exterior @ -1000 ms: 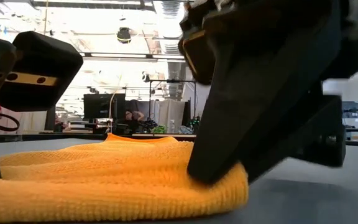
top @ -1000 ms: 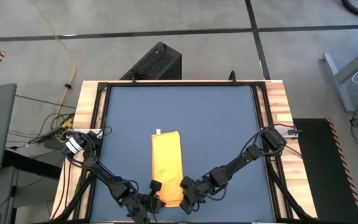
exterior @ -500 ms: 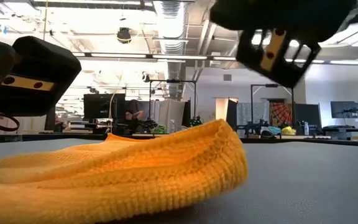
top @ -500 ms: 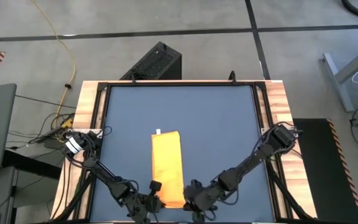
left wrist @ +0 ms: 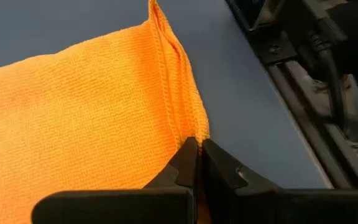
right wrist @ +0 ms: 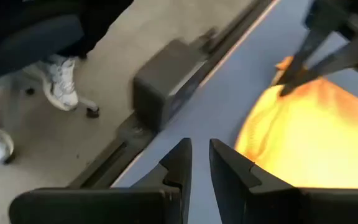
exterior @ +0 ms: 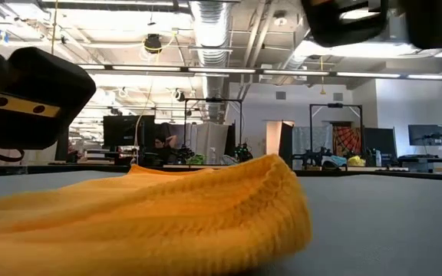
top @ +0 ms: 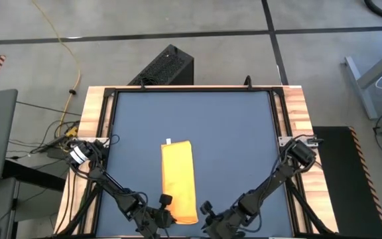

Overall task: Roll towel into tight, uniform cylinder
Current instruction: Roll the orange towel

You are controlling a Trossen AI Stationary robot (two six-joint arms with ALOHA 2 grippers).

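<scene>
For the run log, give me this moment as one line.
towel: folded strip on mat | left gripper: shut on towel's near corner | right gripper: slightly open, off the towel, holding nothing

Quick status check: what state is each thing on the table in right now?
towel: folded into a long strip, flat on the mat, not rolled yet
left gripper: shut on the towel's near corner
right gripper: slightly open, empty, off the towel
mat: flat

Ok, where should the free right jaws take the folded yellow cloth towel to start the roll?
Take the yellow cloth towel at its near right corner, opposite the one the left gripper pinches, coming in low from the table's near edge. The towel lies as a flat long strip, so matched corner grips let the short edge curl evenly.
</scene>
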